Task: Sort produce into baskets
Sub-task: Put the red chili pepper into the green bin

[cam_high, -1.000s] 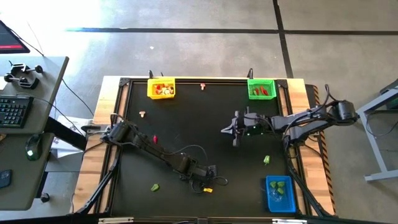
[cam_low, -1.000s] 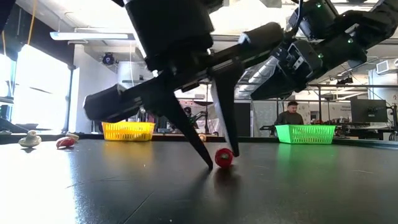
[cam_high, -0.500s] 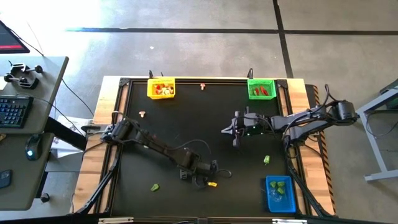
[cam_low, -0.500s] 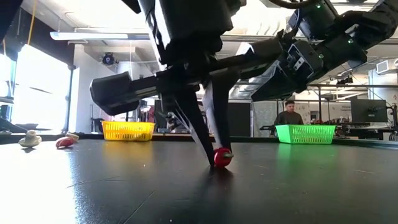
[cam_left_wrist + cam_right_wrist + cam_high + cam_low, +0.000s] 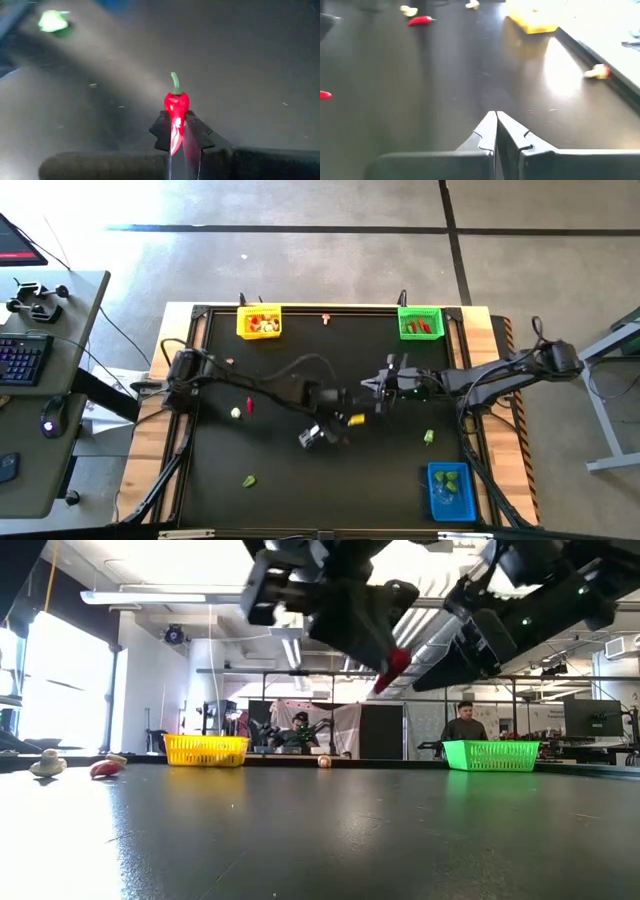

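While left gripper pinches chilli, right gripper crowds close.

My two arms are dark and slim, looped with black cable; each pincer, left and right, ends in flat, notched black fingers.
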Motion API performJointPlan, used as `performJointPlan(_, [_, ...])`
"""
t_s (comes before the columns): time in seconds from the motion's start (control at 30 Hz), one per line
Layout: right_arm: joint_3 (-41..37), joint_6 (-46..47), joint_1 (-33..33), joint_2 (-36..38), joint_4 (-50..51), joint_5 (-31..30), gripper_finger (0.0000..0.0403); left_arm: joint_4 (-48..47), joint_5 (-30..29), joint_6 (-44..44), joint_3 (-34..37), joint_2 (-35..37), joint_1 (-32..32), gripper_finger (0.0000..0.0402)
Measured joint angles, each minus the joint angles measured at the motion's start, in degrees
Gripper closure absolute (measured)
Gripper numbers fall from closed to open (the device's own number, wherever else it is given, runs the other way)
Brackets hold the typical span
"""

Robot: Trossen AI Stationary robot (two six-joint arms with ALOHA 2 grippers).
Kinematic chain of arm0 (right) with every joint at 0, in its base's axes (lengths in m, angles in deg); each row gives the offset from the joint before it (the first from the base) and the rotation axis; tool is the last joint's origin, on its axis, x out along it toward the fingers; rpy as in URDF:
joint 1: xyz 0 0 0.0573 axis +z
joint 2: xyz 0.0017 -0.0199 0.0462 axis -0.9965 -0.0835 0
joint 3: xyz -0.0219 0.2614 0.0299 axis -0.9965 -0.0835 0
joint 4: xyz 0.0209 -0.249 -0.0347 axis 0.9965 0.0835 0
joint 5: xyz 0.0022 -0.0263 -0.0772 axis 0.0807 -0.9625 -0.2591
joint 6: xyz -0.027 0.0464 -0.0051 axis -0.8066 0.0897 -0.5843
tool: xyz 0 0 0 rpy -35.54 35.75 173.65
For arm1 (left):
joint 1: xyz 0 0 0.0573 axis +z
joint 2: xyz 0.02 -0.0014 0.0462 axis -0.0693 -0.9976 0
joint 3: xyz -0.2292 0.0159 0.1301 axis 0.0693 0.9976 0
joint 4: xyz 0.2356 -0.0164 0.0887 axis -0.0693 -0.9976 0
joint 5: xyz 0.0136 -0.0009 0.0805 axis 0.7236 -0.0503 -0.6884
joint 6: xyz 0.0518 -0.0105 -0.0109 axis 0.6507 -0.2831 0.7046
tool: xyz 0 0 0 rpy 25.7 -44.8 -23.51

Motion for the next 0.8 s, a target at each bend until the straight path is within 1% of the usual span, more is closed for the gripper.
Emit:
performJointPlan(0.07, [-0.2, -0.4, 0.6, 1.5, 0.7, -2.0, 0.0403, 1.2, 1.5, -0.6, 0.0, 0.4, 1.8, 0.04])
performJointPlan(0.23, [-4.1, -0.5, 0.4, 4.7, -1.5, -1.6, 0.0403, 6.4, 3.2, -1.6, 0.0, 0.4, 5.8, 0.0401])
performJointPlan(0.3, [-6.7, -0.4, -0.1, 5.8, -4.7, -1.0, 0.0403, 9.1, 4.3, -2.5, 0.0, 0.4, 7.4, 0.0401])
performJointPlan(0.43, [-13.5, 0.1, -1.0, 8.1, -14.3, -0.5, 0.0403, 15.3, 9.0, -6.2, 0.0, 0.4, 11.0, 0.0401])
performJointPlan(0.6, [-20.5, 1.8, -0.3, 12.5, -23.5, -3.8, 0.0403, 22.6, 10.9, -10.8, 0.0, 0.4, 15.7, 0.0401])
performJointPlan(0.7, [-22.2, 1.9, 1.4, 15.8, -23.1, -6.7, 0.0403, 27.1, 14.3, -14.0, 0.0, 0.2, 18.6, 0.0401])
performJointPlan(0.8, [-22.3, 2.0, 3.9, 18.7, -19.2, -10.6, 0.0403, 31.7, 16.0, -17.4, 0.0, 0.1, 21.0, 0.0401])
